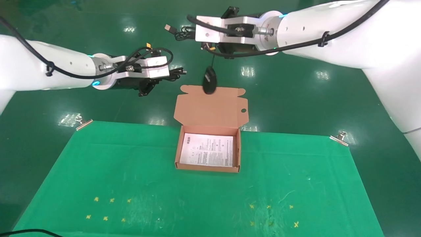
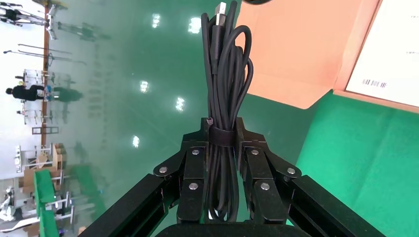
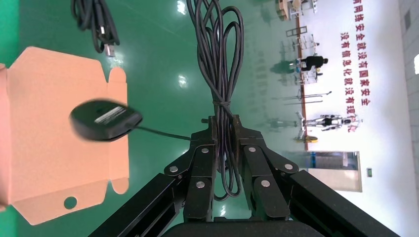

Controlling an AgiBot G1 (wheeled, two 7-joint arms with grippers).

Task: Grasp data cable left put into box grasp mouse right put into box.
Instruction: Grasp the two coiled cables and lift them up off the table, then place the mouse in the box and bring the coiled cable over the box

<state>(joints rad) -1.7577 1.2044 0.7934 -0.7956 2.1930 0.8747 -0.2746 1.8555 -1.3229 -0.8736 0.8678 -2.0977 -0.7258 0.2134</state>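
Box (image 1: 208, 149) (open), mouse (image 1: 209, 80) dangling above

Mouse (image 1: 209, 80) hides lid's top edge

Red Chinese wall slogan (image 3: 356, 49) (partly legible): 安全就没有.

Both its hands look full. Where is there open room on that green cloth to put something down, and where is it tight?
The green cloth is bare on both sides of the box and in front of it, out to the yellow crosses. It is tight behind the box: the left hand holds the data cable there, and the mouse dangles from the right hand before the lid flap.
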